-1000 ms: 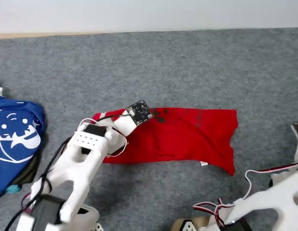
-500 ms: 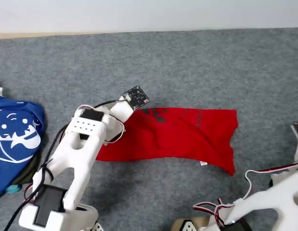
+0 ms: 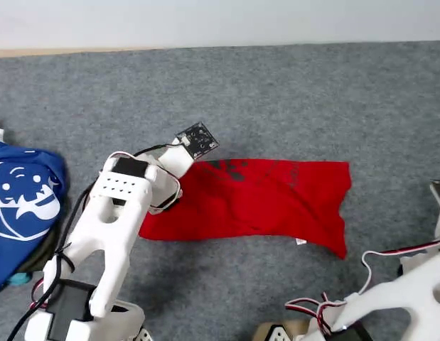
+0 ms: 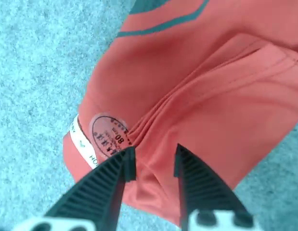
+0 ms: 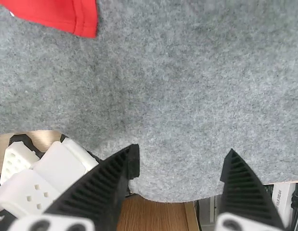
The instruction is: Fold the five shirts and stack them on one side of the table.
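Red shirt [image 3: 262, 195]: folded strip, long axis side to side on the desk [image 3: 276, 99]. Left hand [image 4: 153, 153]: fingers slightly apart, above the shirt's label end. Right hand [image 5: 180, 161]: fingers wide apart, off the shirt's opposite corner.

Matt, fuzzy grey felt tabletop [image 3: 276, 92], rough-napped all over, with a strip of smooth bare brown wood [image 5: 153, 216] under its edge. Soft matt red cloth shirt [image 3: 269, 199], fine-grained, with stitched ribbed seams and a smooth white fabric label [image 4: 84, 144]; soft blue cloth shirt [image 3: 24, 199] carrying a flat white print. Matt black ribbed plastic fingers [image 4: 108, 185] and smooth, faintly glossy white plastic arm shells [image 3: 113, 213] with thin sheathed cables [image 3: 397, 250].
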You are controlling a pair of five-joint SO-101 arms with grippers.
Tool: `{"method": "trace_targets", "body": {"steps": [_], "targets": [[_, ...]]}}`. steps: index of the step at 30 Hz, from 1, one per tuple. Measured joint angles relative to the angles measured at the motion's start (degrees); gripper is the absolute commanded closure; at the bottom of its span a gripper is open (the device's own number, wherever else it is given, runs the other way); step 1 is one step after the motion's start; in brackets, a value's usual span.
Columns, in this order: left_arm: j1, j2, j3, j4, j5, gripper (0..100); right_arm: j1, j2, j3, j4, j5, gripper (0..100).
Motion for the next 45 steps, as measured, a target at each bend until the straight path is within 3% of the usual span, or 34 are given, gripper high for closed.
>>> {"method": "trace_targets", "body": {"steps": [8, 23, 30, 37, 45], "targets": [[-3.0, -0.9, -2.4, 4.3, -0.1, 100, 0.0, 0.0, 0.0, 0.0, 0.0, 71.5], [-3.8, -0.6, 4.2, 5.7, -0.1, 100, 0.0, 0.0, 0.0, 0.0, 0.0, 71.5], [-4.1, 10.6, 2.5, 5.5, 0.0, 100, 0.0, 0.0, 0.0, 0.0, 0.0, 71.5], [-9.1, 13.2, -7.6, 15.0, 0.3, 100, 0.0, 0.0, 0.0, 0.0, 0.0, 71.5], [-8.2, 5.9, -10.5, 23.5, 0.3, 100, 0.0, 0.0, 0.0, 0.4, 0.0, 71.5]]}}
